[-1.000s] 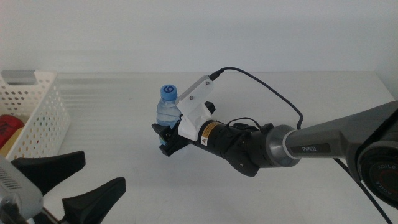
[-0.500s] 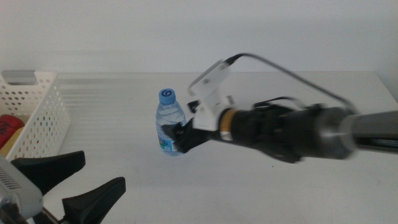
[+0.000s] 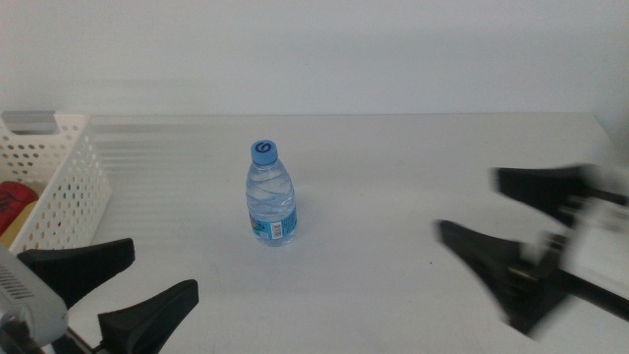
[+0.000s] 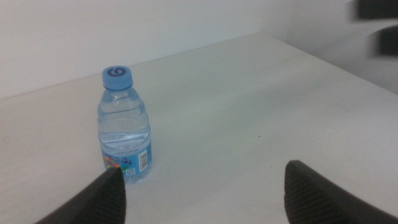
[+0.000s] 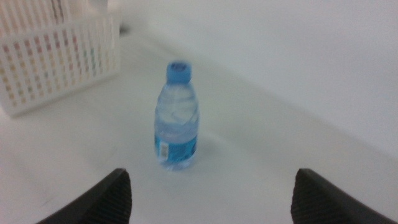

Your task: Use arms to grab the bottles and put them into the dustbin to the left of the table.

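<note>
The clear blue-capped water bottle [image 3: 271, 194] stands upright on the white table [image 3: 393, 157], left of centre, and nothing touches it. My right gripper [image 3: 469, 204] is open and blurred far to the bottle's right; its wrist view shows the bottle [image 5: 177, 118] well ahead of the spread jaws. Near the front left edge my left gripper [image 3: 164, 266] waits open, with the bottle [image 4: 124, 124] ahead of it. At the table's left end sits the white perforated dustbin [image 3: 61, 167], holding a red can [image 3: 12, 202].
The dustbin [image 5: 56, 56] also shows beyond the bottle in the right wrist view. The blurred right gripper [image 4: 379, 25] appears at the far corner of the left wrist view. A white wall backs the table.
My right gripper has let go of the water bottle and pulled back to the right. The bottle now stands alone on the table. The left gripper has not moved.
</note>
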You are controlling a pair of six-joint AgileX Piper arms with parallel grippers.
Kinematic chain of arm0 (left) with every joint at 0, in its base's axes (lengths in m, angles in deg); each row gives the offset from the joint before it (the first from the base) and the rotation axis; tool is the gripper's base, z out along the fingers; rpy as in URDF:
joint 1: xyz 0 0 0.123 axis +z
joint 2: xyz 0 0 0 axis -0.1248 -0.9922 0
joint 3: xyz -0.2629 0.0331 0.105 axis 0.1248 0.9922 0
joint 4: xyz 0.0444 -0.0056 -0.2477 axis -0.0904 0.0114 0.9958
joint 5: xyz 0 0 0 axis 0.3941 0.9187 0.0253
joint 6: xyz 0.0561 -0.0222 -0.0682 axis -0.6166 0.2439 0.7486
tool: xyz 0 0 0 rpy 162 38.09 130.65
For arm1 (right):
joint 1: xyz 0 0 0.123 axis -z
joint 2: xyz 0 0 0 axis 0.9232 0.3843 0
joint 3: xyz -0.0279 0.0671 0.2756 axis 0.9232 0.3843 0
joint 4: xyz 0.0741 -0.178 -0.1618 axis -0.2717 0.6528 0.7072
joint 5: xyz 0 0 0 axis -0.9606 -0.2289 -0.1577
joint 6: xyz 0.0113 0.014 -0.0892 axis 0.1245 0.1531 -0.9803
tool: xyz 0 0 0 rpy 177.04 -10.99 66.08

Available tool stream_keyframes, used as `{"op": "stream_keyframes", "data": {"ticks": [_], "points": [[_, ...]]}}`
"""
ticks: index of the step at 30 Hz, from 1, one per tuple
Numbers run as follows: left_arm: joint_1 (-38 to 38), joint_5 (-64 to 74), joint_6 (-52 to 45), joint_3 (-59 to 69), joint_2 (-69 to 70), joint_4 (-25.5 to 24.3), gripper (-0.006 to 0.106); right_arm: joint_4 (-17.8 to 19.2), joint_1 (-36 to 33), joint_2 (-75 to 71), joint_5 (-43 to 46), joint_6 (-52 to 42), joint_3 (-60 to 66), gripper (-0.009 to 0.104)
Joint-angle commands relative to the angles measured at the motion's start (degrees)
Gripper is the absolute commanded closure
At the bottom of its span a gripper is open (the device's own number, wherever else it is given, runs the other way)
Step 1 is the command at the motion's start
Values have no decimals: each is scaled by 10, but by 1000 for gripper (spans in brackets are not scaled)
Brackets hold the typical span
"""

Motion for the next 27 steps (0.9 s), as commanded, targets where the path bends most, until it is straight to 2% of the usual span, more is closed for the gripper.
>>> {"op": "stream_keyframes", "data": {"ticks": [1,4,8,10,12,17,19,20,27], "points": [[0,-46,4,-17,-2,0,21,-4,-1,-96,-11,-11,20,28],[0,-46,4,-17,-2,0,21,-13,1,-187,-69,-21,43,28],[0,-46,4,-17,-2,0,21,-4,2,-254,-143,-21,50,28],[0,-46,4,-17,-2,0,21,-29,2,-268,-144,-33,55,28],[0,-46,4,-17,-2,0,21,-86,2,-268,-145,-85,56,28],[0,-46,4,-17,-2,0,21,-267,2,-260,-131,-315,56,28],[0,-46,4,-17,-2,0,21,-308,2,-260,-122,-365,56,28],[0,-46,4,-17,-2,0,21,-317,2,-260,-122,-377,56,28],[0,-46,4,-17,-2,0,21,-317,2,-260,-114,-384,56,28]]}}
